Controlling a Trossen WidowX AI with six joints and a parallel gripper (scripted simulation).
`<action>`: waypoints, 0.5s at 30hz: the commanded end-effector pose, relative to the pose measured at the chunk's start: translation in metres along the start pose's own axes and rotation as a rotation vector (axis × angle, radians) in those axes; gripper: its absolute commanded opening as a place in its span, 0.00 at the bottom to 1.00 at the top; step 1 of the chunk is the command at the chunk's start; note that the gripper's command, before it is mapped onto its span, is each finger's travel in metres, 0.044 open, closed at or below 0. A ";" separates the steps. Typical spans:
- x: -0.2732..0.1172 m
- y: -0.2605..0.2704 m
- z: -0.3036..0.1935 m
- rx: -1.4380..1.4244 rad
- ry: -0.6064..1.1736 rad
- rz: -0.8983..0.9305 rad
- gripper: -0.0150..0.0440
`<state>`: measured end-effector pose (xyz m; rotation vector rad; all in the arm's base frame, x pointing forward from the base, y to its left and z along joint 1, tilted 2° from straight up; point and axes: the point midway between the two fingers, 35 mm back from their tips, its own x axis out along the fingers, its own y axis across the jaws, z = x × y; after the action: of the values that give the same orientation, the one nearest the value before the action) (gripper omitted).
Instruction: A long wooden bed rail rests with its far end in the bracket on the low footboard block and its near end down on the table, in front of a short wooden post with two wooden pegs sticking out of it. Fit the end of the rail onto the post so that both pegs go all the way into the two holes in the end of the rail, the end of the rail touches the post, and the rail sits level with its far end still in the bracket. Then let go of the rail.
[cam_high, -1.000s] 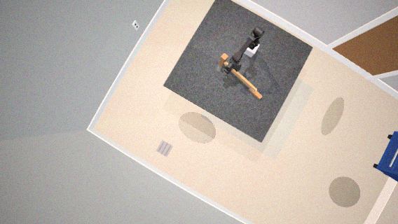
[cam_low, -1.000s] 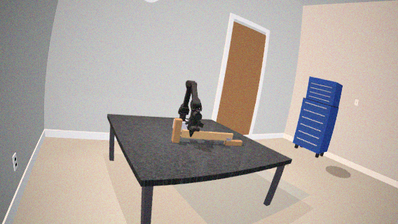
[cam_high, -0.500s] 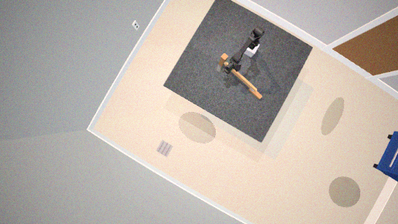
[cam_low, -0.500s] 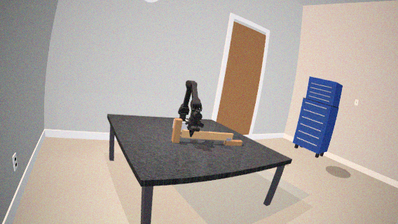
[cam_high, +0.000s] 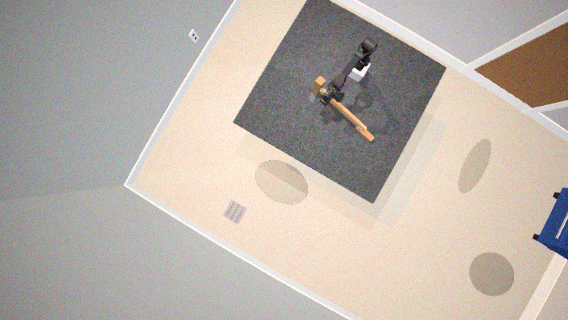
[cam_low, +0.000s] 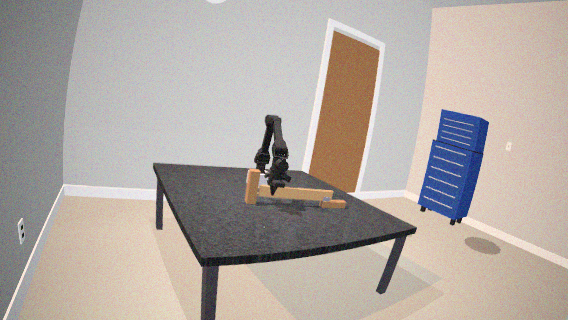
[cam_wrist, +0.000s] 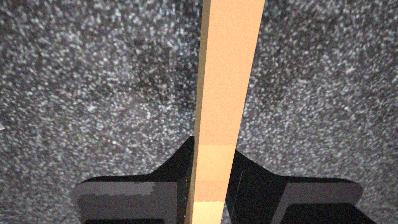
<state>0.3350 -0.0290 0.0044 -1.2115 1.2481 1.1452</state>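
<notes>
- One table (cam_high: 310, 145) (cam_low: 240, 230) (cam_wrist: 100, 100), with three legs showing in the exterior view, carries the work; its far-left corner lies left of all the wooden parts.
- One short wooden post (cam_high: 319, 84) (cam_low: 252, 187) stands upright, leftmost of the wooden parts and nearer the table's far edge than its near-left corner. The pegs are too small or hidden to count.
- One gripper (cam_high: 326, 98) (cam_low: 275, 189) (cam_wrist: 203, 140) is just right of the post. Its two fingers are a narrow way open, clenched on the rail, one against each side.
- One black arm (cam_low: 280, 142) reaches down to it from above.
- One long wooden bed rail (cam_high: 350, 116) (cam_low: 302, 193) (cam_wrist: 222, 90) runs rightward from beside the post, its near end raised off the table. Whether that end touches the post, and how far any peg is in, cannot be told.
- One bracket (cam_low: 326, 199), small and grey, is at the rail's far end.
- One low footboard block (cam_high: 369, 136) (cam_low: 335, 204) lies rightmost, under that end, inside the table's right-hand edge.
</notes>
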 end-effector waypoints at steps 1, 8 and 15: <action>-0.002 -0.001 -0.001 0.001 -0.001 -0.005 0.25; -0.002 -0.001 -0.004 0.001 -0.001 -0.005 0.25; -0.002 -0.001 -0.006 0.001 0.000 -0.005 0.25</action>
<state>0.3350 -0.0325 0.0051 -1.2098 1.2479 1.1436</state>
